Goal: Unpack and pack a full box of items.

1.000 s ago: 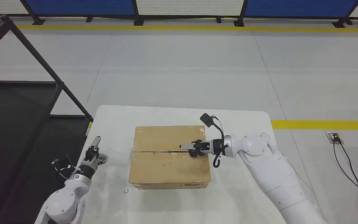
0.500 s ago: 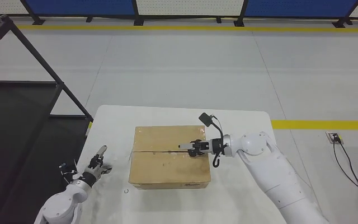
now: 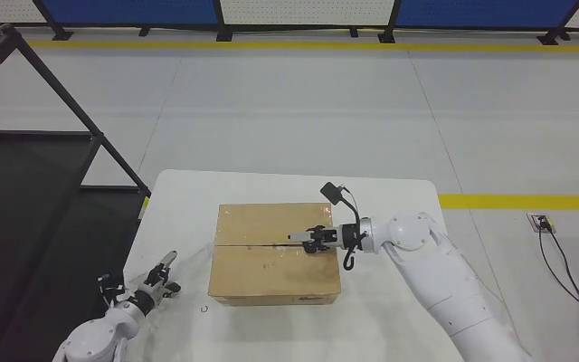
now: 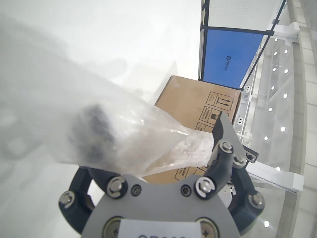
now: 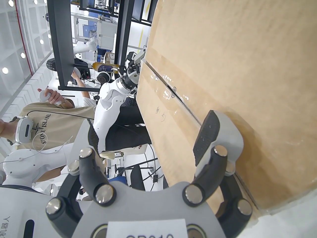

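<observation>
The closed brown cardboard box (image 3: 276, 256) sits mid-desk (image 3: 389, 195). The right gripper (image 5: 151, 125), released, hovers over its top seam (image 3: 262, 242), probably to split it. Near the desk's front-left corner, the left gripper (image 4: 156, 127) is splayed, with crumpled clear film (image 4: 128, 125) clinging to it.

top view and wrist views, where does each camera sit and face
Top view: overhead, looking down at table and cardboard box; left arm and right arm show.
Left wrist view: behind the left gripper, clear plastic film draped on it, facing the box's side.
Right wrist view: behind the open right gripper, facing along the box's taped seam.
All share the box.
</observation>
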